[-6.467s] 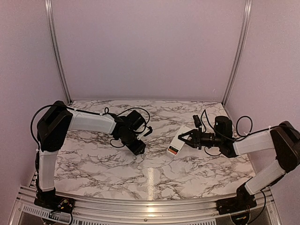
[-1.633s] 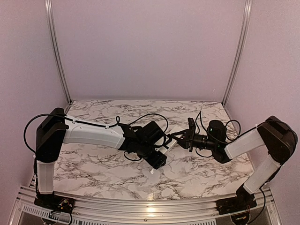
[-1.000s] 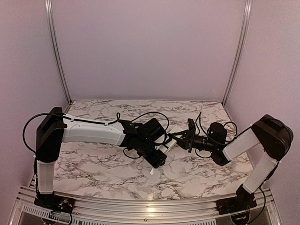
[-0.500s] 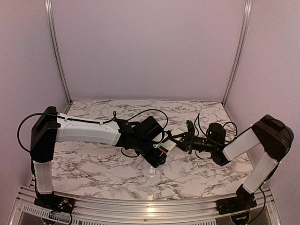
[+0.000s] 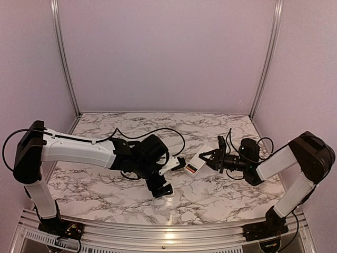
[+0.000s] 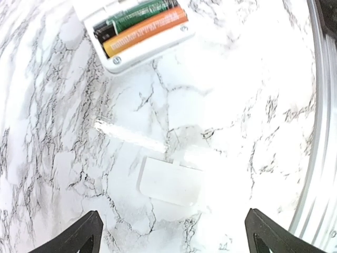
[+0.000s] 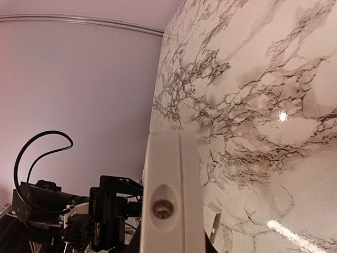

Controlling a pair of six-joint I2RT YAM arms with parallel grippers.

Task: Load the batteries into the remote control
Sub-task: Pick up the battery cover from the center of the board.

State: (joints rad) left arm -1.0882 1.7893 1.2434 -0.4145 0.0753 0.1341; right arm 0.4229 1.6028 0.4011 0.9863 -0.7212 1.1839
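Note:
My right gripper (image 5: 209, 158) is shut on one end of the white remote control (image 5: 195, 165) and holds it above the table's middle, its open battery bay facing up. In the left wrist view the remote (image 6: 138, 50) holds both batteries side by side, the dark one (image 6: 138, 17) and the orange-red one (image 6: 146, 32). My left gripper (image 5: 162, 190) is open and empty, just above the small loose white cover piece (image 6: 171, 182), which lies flat between its fingertips (image 6: 87, 234). In the right wrist view the remote (image 7: 171, 195) shows end-on and hides the fingers.
The marble table (image 5: 105, 190) ends in a metal rail (image 5: 168, 229) at the near edge, close to my left gripper. Purple walls enclose the back and sides. The left arm (image 7: 79, 211) and the cover piece (image 7: 212, 224) show beyond the remote in the right wrist view.
My left gripper has drawn back from the remote toward the near left and now hangs over the cover piece. The battery bay is now uncovered. The right gripper shifted slightly right with the remote.

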